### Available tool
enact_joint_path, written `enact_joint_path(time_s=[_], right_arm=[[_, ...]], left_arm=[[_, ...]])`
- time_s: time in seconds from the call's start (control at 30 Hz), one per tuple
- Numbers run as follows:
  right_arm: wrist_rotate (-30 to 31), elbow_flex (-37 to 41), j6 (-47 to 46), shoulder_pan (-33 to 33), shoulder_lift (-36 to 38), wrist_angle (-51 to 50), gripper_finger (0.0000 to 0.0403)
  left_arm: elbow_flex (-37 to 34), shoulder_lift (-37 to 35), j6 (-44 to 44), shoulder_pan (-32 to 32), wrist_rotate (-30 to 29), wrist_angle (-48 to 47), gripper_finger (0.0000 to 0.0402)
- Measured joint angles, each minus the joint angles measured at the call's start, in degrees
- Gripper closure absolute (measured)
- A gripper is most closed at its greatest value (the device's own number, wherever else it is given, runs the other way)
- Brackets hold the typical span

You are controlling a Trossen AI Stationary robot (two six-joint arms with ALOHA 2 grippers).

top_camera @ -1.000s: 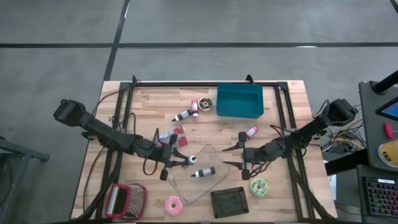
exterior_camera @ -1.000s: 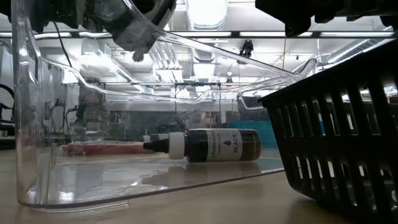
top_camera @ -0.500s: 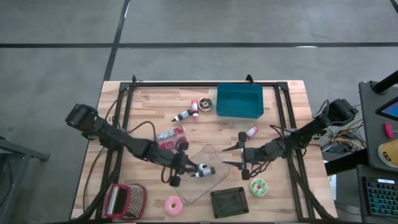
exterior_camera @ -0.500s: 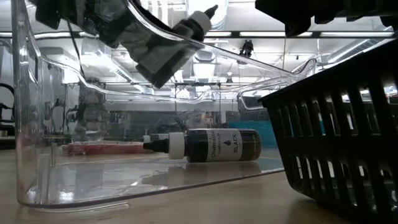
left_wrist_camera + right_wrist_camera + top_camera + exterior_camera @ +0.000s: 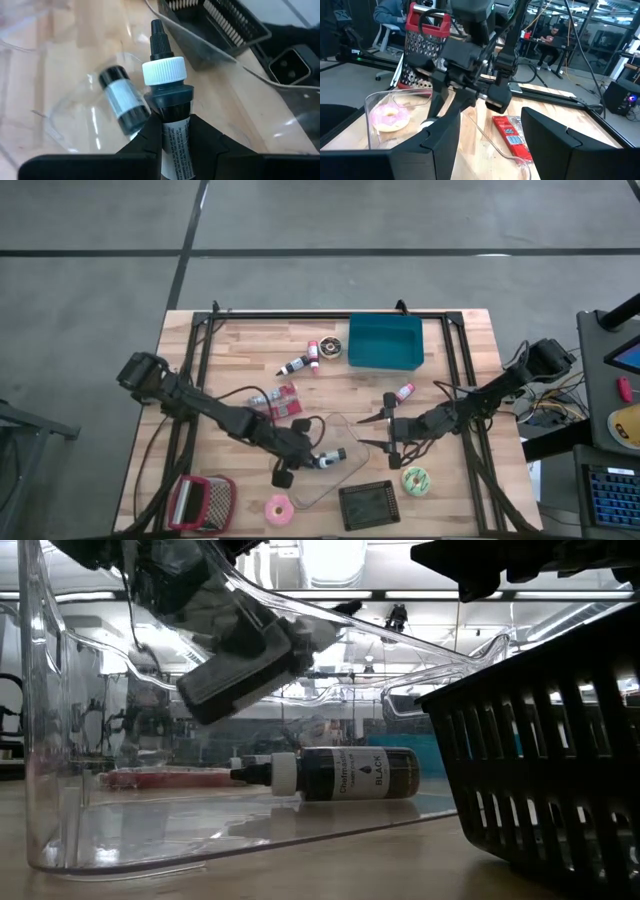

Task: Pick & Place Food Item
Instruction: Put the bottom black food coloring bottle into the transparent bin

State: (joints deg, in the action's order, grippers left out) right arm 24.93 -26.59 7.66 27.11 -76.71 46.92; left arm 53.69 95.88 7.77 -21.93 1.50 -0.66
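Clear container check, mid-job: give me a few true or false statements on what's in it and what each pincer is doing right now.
1. The left pincer is shut on a dropper bottle. True.
2. A second bottle lies on its side inside the clear container. True.
3. The right pincer holds the pink donut. False: it holds nothing, open at the container's right edge; the donut lies on the table.
4. The held bottle already rests on the container floor. False: in the low view it hangs above the lying bottle.
5. The blue bin holds a bottle. False: no bottle shows inside it.
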Motion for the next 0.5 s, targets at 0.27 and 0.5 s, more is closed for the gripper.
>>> enact_joint_path(time_s=[0.27, 0.5], right_arm=[[0.17, 0.00, -0.13, 0.00, 0.02, -0.07, 0.0195], [0.17, -0.02, -0.13, 0.00, 0.04, -0.02, 0.0195]], left_arm=[[3.00, 2.11, -0.10, 0.02, 3.29, -7.36, 0.0338], [3.35, 2.60, -0.24, 0.18, 5.00, -8.85, 0.0338]])
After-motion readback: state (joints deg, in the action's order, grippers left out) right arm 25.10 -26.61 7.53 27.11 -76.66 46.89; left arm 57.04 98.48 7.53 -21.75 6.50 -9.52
